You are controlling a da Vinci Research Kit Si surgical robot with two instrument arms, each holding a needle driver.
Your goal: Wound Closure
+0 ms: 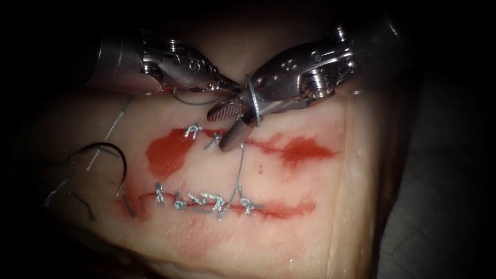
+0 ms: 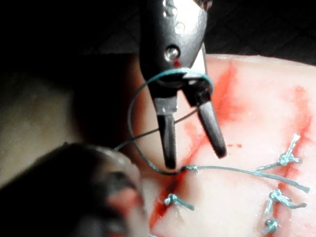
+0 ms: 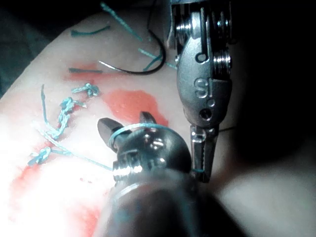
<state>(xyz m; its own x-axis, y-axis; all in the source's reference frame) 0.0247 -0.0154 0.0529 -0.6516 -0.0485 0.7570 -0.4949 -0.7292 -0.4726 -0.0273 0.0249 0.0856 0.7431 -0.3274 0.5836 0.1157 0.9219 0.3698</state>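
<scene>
- The right tool has its 2 jaws parted over the upper cut, gripping nothing between them; a loop of thread lies wrapped around them near the hinge, and the left wrist view shows the same loop.
- The left tool looks closed at its tip, right beside the right tool. It probably pinches the thread there, though the contact is hard to make out.
- The needle lies free on the tissue, well to the left of both cuts, with neither tool on it. Its tip seems to rest on the surface rather than in it.
- The needle is thin, stiff, curved steel, light and slick; I judge it best taken on the body of its curve, away from the point.
- The thread is fine, limp and pale; it would slip unless pinched firmly.
- The tissue is soft, moist and pale, and would likely give under pressure. Red fluid is smeared along both cuts; knotted stitches sit on the lower one.
</scene>
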